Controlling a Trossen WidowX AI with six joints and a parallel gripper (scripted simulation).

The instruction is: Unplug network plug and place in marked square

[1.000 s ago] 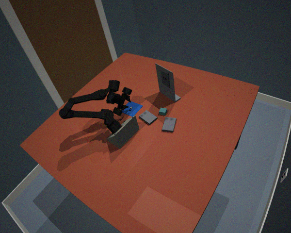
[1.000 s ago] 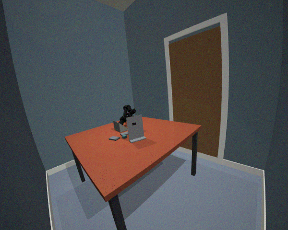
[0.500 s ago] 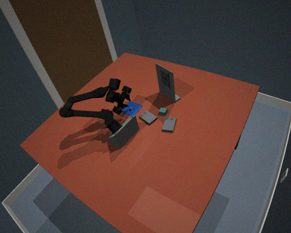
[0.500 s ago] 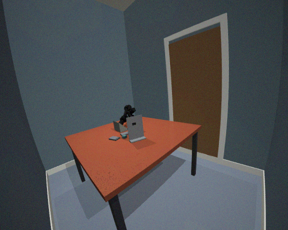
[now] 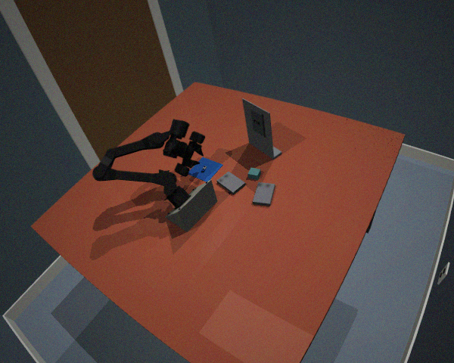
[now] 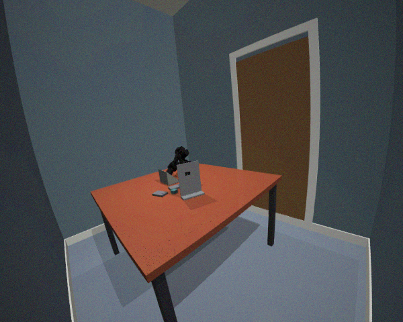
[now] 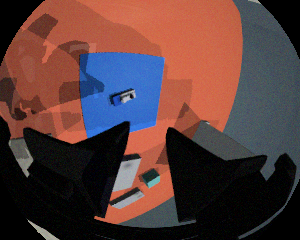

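Top view shows one big orange table [image 5: 278, 242] [image 6: 142, 221] [image 7: 200, 30], and on it one black arm [image 5: 141, 145] [image 6: 181, 152] at the left. One upright panel [image 5: 258, 136] [image 6: 189, 183] [image 7: 217, 142] stands farther off, to the right of the arm, and one grey wedge-like stand [image 5: 200, 209] [image 6: 166, 177] [image 7: 21, 152] is nearer, just beside the lower part of the arm. Between them lies one marked blue square [image 5: 213, 164] [image 7: 105, 67]. Then I count two flat grey boxes [image 5: 231, 182] [image 6: 173, 187] [image 7: 130, 172] and [image 5: 263, 193] [image 6: 159, 193] [image 7: 126, 199], to the right of the square, and one small teal block [image 5: 253, 173] [image 6: 174, 190] [image 7: 151, 178] close to them. The gripper [image 5: 199, 158] [image 7: 148, 130] has its two fingers apart, with nothing between them. The smallest thing is one plug [image 5: 204, 169] [image 7: 124, 97]; it rests inside the square, away from its borders, and appears to be free of the fingers. So, in my judgement, the task is almost finished, and only a calm rest of the arm is needed. What could still go wrong is mostly a needless move: if the gripper went down or swept sideways, a fingertip could push the plug toward the border. A careless retreat low over the table could also bring the arm against the near stand, and then it would not finish touching nothing. I cannot tell exactly how much room is between the arm and this stand.
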